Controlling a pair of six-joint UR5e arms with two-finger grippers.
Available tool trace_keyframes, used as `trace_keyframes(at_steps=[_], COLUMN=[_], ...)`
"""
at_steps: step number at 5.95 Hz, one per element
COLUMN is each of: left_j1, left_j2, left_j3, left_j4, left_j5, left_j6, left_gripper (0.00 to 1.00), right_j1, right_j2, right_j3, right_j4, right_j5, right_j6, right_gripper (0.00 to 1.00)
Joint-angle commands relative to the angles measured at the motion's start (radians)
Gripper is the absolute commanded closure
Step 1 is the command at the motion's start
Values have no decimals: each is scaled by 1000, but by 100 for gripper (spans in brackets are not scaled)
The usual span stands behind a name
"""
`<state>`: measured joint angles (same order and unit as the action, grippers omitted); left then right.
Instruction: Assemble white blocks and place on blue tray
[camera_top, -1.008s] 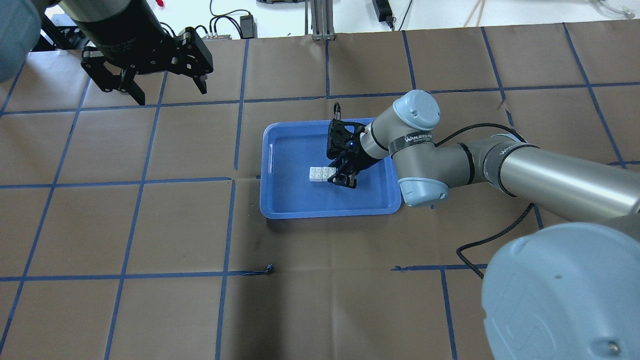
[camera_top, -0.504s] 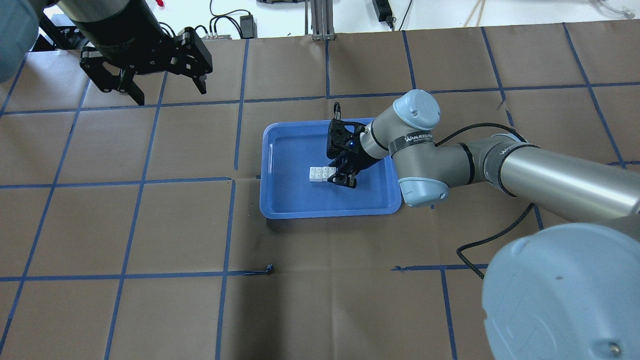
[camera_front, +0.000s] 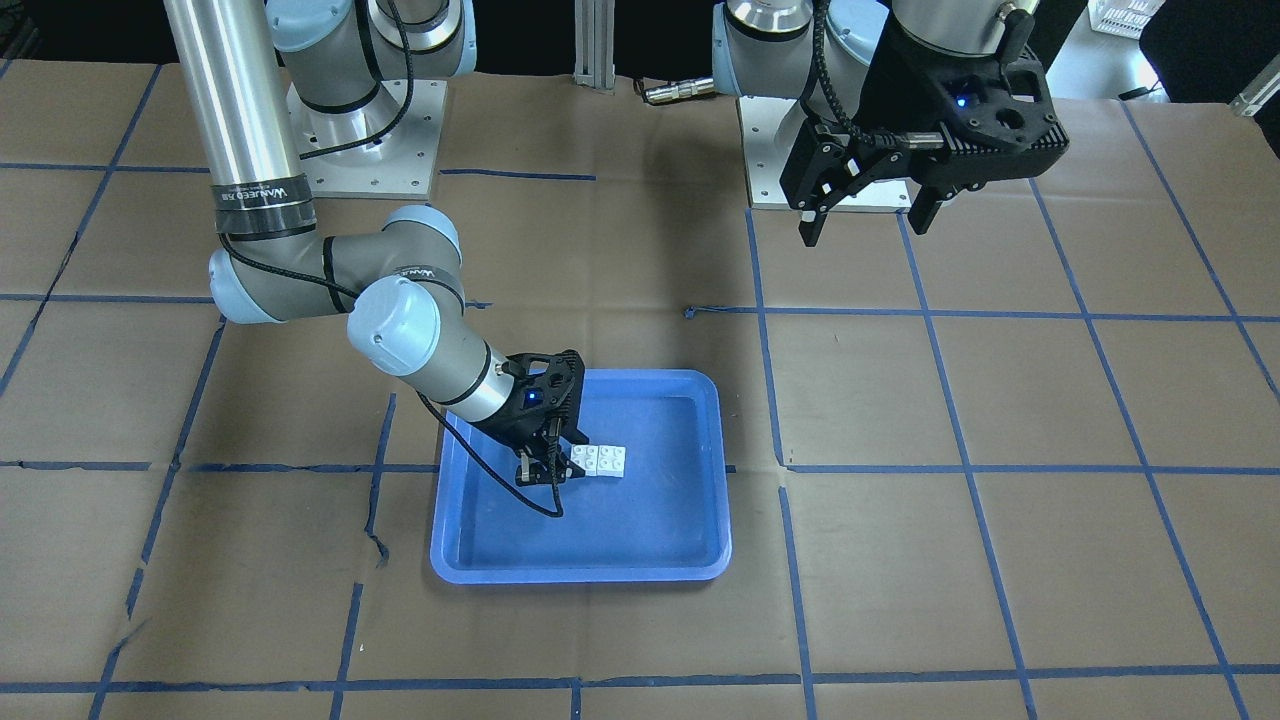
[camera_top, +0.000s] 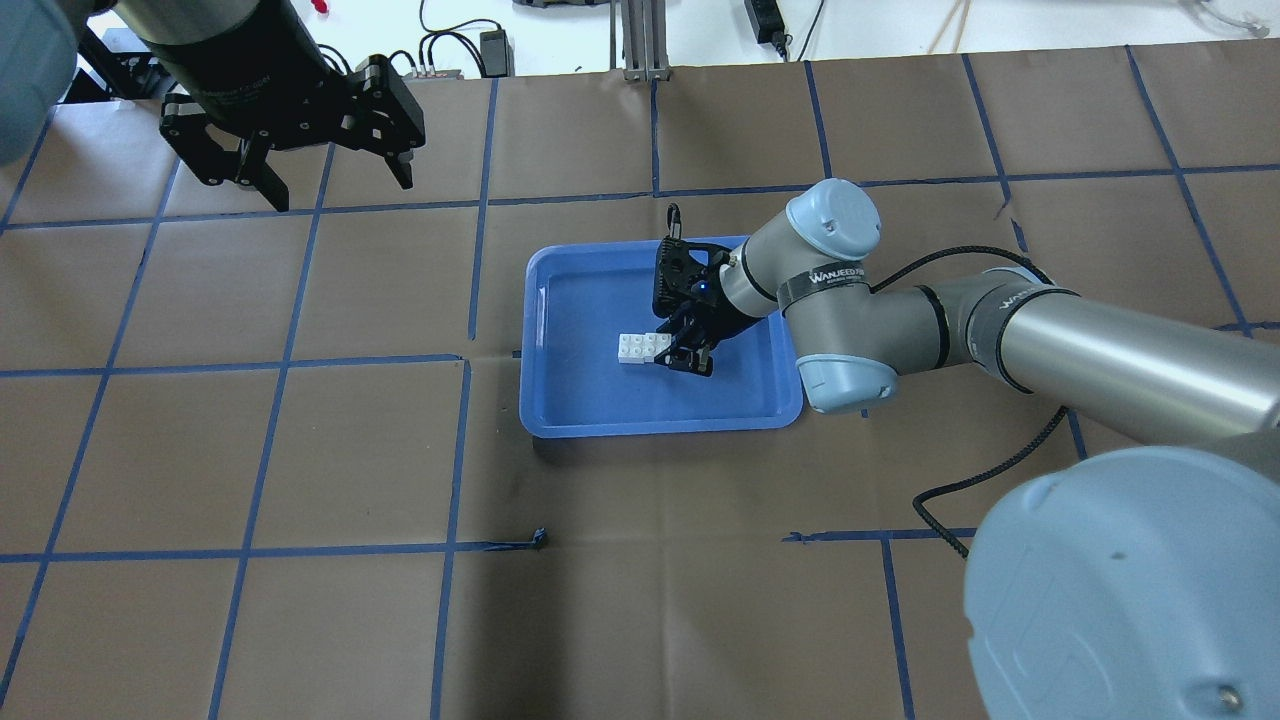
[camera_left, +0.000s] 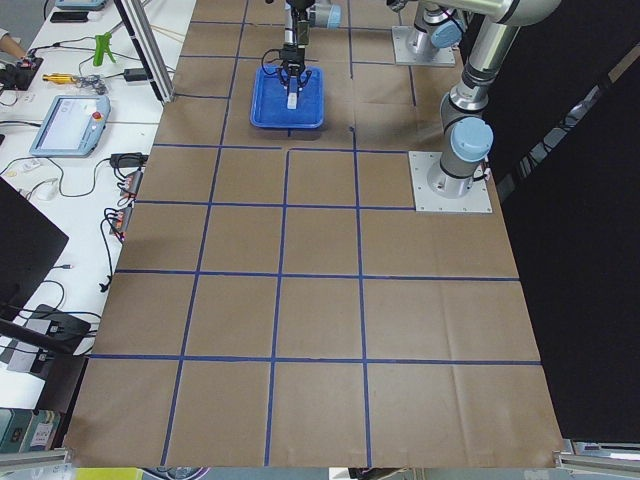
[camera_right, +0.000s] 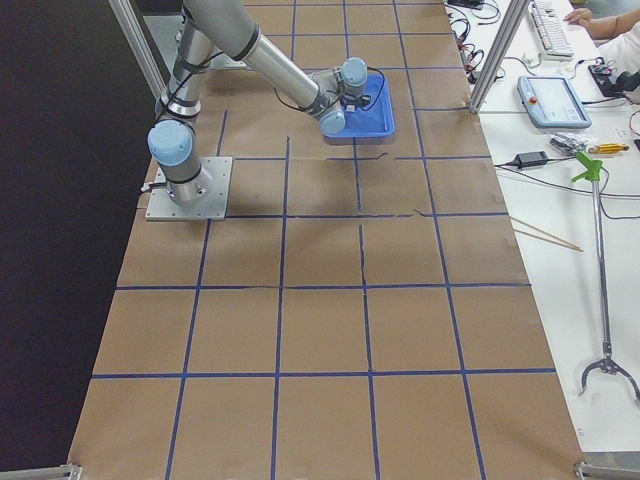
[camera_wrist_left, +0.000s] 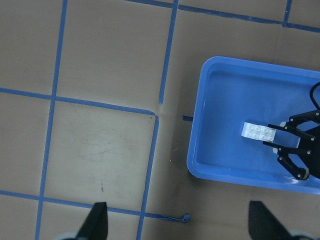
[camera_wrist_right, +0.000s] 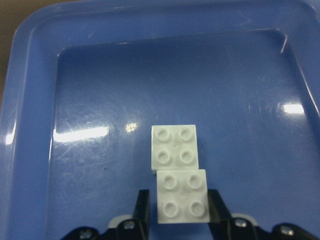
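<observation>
Two white blocks (camera_wrist_right: 175, 145) lie joined in a short row on the floor of the blue tray (camera_top: 600, 418). They also show in the overhead view (camera_top: 640, 347), the front view (camera_front: 600, 459) and the left wrist view (camera_wrist_left: 257, 131). My right gripper (camera_top: 685, 357) reaches low into the tray. In the right wrist view its fingers (camera_wrist_right: 142, 210) sit loosely on both sides of the nearer block, so it is not shut on it. My left gripper (camera_top: 300, 185) hangs open and empty, high over the table's far left, well away from the tray.
Brown paper with a grid of blue tape (camera_top: 470, 360) covers the table. The tray's raised rim (camera_front: 580, 573) surrounds the right gripper. A black cable (camera_top: 985, 470) trails from the right arm. Both arm bases (camera_front: 360, 150) stand at the table's robot side.
</observation>
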<state>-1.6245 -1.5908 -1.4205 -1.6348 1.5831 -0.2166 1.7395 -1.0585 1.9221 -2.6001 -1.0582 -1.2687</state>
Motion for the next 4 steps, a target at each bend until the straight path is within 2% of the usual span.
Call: trace_keyframes(at_steps=[1, 4], left_j1=[0, 0], left_j2=[0, 0], left_j3=[0, 0], left_j4=[0, 1], left_j5=[0, 0], left_j6=[0, 0], left_gripper=[1, 1], right_j1=[0, 0], right_j2=[0, 0], right_j3=[0, 0], right_j4=[0, 0], right_j5=[1, 1], right_j6=[0, 0], right_gripper=[41, 40])
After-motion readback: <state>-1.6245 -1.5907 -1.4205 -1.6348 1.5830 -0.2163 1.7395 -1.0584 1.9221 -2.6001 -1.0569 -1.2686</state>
